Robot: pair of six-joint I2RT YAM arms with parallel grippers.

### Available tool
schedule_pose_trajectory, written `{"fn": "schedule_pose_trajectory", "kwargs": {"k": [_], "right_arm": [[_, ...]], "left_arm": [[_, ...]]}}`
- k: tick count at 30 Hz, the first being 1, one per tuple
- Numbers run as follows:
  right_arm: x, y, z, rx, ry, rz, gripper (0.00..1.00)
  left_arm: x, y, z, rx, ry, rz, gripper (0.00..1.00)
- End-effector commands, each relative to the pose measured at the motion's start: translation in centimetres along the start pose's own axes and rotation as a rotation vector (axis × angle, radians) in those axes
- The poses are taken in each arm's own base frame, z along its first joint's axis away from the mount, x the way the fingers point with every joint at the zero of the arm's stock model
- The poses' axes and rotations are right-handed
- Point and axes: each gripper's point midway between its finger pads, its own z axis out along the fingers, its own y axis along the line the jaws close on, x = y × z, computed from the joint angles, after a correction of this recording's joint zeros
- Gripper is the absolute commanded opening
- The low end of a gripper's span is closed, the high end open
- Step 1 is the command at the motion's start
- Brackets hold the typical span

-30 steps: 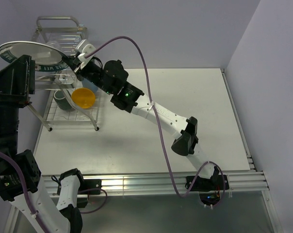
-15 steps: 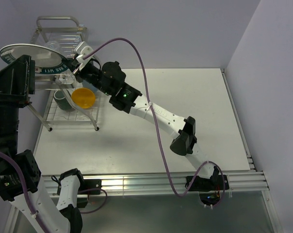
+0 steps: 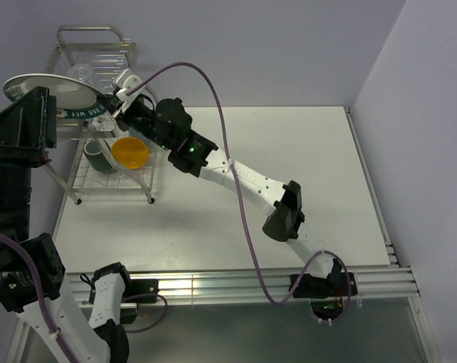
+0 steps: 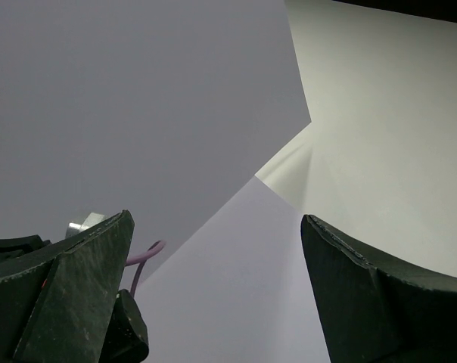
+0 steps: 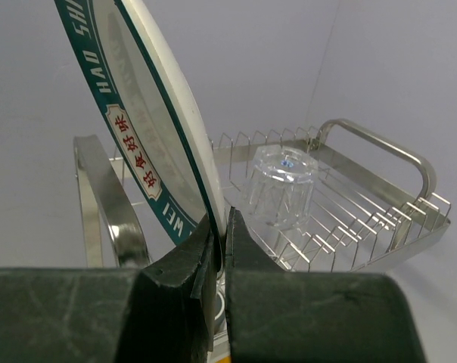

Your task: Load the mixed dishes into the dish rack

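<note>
— At the far left corner of the tabletop (image 3: pixel 312 144), what stands there?
— The dish rack (image 3: pixel 88 32): thin chrome wire, two tiers, a looped handle on top.
— And the plate?
— The plate (image 3: pixel 43 85) is off the tabletop, up in the air over the rack's upper tier, toward its left side. The right tool (image 3: pixel 116 106) has it by the rim, with that arm stretched diagonally across from the near edge.
— How firm is the hold?
— In the right wrist view the two fingers (image 5: pixel 183 265) are clenched on the plate's edge, with the white face on one side and the dark green lettered band on the other. The plate stands nearly on edge, leaning off to the left.
— What sits in the rack?
— A small clear glass (image 5: pixel 283 185) is on the upper tier, mouth-down by the look of it, just beyond the plate. On the lower tier there is an orange-yellow bowl (image 3: pixel 130 151) tipped on its side, and a dark green-grey mug (image 3: pixel 98 157) just beside it on the left. Whether those two touch, I cannot tell.
— The left tool?
— The left tool (image 4: pixel 215 219) is raised high at the left edge, released, with its jaws spread wide and nothing between them. Its camera sees only walls and a bit of the other arm with its purple cable (image 4: pixel 141 261).
— Does the plate touch the wires?
— Its lower edge is hidden behind the right tool, so I cannot tell.
</note>
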Motion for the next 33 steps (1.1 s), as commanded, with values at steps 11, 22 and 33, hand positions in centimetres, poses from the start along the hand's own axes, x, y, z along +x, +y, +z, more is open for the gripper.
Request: {"fn": "schedule_pose_trajectory", "kwargs": {"k": [11, 22, 33], "right_arm": [[-2.0, -1.8, 0.5, 0.035, -0.099, 0.024, 0.00], [-0.9, -0.3, 0.4, -0.036, -0.067, 0.023, 0.00], [0.3, 0.1, 0.6, -0.053, -0.048, 0.019, 0.00]], "left_arm": [[0.0, -0.4, -0.6, 0.012, -0.015, -0.018, 0.99], [0.1, 0.2, -0.8, -0.005, -0.018, -0.039, 0.99], [0.1, 0.6, -0.8, -0.018, -0.018, -0.052, 0.99]]}}
